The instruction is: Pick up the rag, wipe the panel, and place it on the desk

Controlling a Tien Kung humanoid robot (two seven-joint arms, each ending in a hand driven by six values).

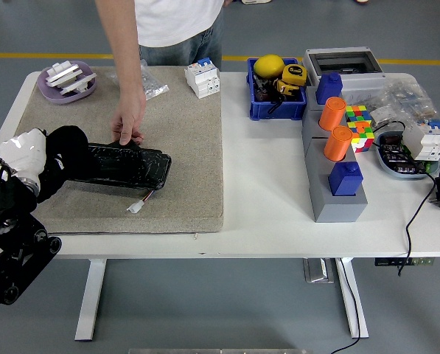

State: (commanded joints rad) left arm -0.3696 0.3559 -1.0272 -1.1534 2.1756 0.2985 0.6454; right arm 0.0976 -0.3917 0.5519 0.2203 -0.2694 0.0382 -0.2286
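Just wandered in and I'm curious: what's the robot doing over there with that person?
The robot's left hand, in a white glove, presses a dark rag against the left end of a flat black panel lying on a beige felt mat. A person's hand at the far side steadies the panel's back edge. The wiping looks under way; the rag isn't set down yet.

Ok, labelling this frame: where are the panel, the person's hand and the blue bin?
panel [127, 166], head view, middle of its black top.
person's hand [128, 124], head view, back of hand.
blue bin [276, 110], head view, front wall.
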